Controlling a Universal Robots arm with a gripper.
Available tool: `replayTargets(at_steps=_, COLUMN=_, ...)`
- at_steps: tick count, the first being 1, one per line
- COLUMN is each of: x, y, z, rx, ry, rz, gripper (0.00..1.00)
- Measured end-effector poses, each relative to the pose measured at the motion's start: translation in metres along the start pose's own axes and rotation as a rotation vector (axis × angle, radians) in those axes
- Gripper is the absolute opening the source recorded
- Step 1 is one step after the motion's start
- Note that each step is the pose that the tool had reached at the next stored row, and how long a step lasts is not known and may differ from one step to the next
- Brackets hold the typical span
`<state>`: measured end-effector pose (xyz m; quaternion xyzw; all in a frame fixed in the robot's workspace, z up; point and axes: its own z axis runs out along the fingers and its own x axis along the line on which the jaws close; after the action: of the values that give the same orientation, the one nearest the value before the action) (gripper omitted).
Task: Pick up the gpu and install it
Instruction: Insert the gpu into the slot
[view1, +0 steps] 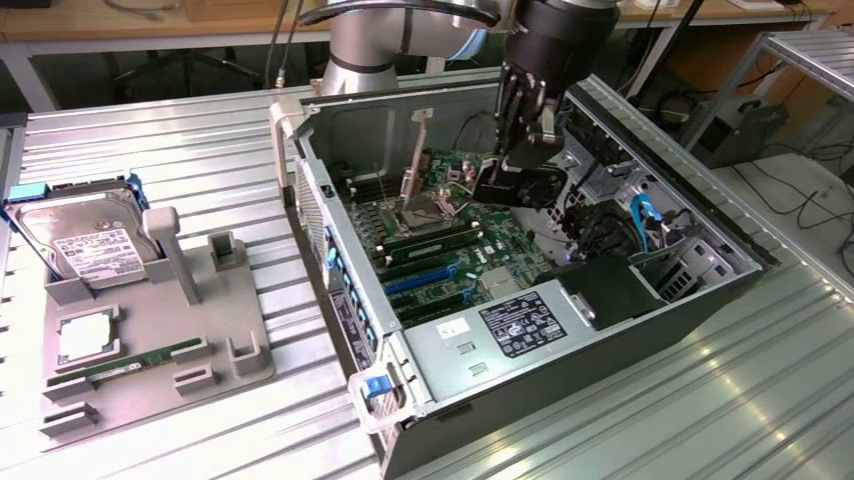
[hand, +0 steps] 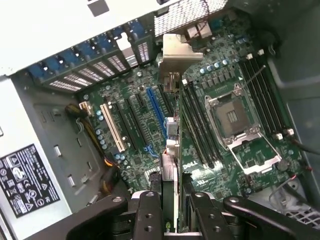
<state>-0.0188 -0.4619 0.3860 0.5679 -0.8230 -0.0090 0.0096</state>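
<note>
Right, I've got the gripper (hand: 172, 202) partly closed on the gpu (hand: 170, 170), held edge-on inside the computer case (view1: 587, 390), above the motherboard (hand: 135, 125); whether it touches a slot, I can't quite tell.

My fingers (hand: 148, 217) look matt black, and the bracket of the gpu (hand: 170, 165) is dull silvery metal. The motherboard (hand: 150, 125) is glossy green, the case (view1: 627, 380) matt black outside and bare grey metal within, the table (view1: 160, 140) ribbed satin metal, the tray (view1: 154, 390) smooth matt grey plastic
</note>
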Motion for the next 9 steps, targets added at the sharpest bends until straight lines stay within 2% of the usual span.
replayTargets(at_steps=9, x=0.0000, y=-0.0001, z=0.0040, rx=0.0030, ry=0.0035, rz=-0.168, gripper=0.26)
